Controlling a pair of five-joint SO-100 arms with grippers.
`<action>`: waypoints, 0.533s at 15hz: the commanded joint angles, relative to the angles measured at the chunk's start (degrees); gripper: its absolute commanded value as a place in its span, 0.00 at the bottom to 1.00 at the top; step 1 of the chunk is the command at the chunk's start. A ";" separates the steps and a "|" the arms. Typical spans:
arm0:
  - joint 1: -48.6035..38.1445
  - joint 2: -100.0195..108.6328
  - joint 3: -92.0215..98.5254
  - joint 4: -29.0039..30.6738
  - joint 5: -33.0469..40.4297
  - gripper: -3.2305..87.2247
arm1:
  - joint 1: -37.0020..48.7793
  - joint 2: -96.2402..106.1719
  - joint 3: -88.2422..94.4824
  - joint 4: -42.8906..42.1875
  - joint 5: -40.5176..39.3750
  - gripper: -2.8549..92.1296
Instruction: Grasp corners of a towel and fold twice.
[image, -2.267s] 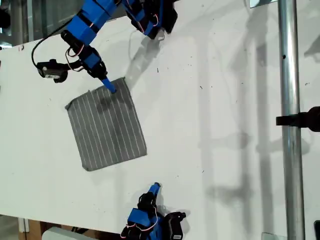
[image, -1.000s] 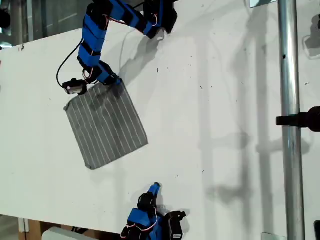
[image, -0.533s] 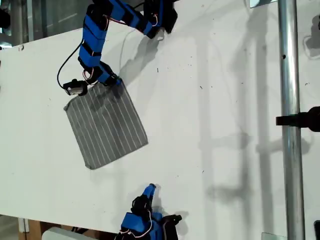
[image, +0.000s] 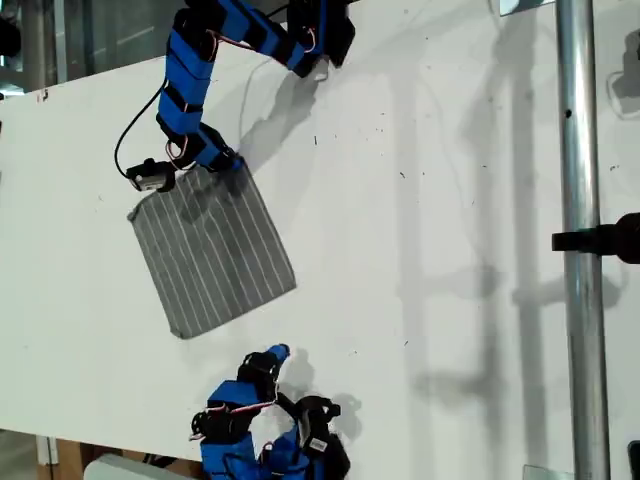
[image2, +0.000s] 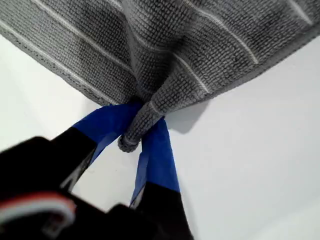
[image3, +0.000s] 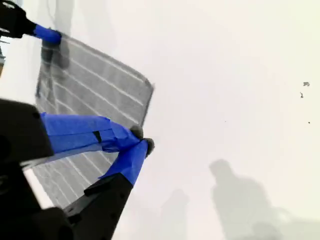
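The grey towel (image: 210, 250) with thin white stripes lies flat on the white table (image: 450, 200), toward the exterior view's left. My first gripper (image: 232, 165) is at the towel's far corner, and in the first wrist view that gripper (image2: 142, 114) is shut on the bunched corner (image2: 131, 141). My second gripper (image: 275, 352) hovers just off the towel's near edge, nothing held. In the second wrist view the blue fingertips (image3: 134, 134) meet, with the towel (image3: 95, 85) beyond them and the first gripper (image3: 47, 35) at its far corner.
A metal pole (image: 575, 300) with a black clamp (image: 600, 240) crosses the exterior view's right. The table's near edge runs beside the second arm's base (image: 270, 450). Bare white tabletop spreads between the towel and the pole.
The second arm has swung toward the exterior view's left and reached toward the towel's near edge. The first arm stays clamped on the far corner; before that it shifted the towel slightly.
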 joint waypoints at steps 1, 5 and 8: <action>-2.37 -12.66 -17.40 2.81 7.21 0.00 | -0.70 0.18 -1.49 -1.05 0.35 0.03; -6.77 -22.50 -30.32 4.31 24.26 0.23 | -0.70 0.18 -1.32 -1.05 0.35 0.03; -10.20 -28.74 -39.46 9.23 36.74 0.50 | -0.70 0.18 -1.23 -1.05 0.35 0.03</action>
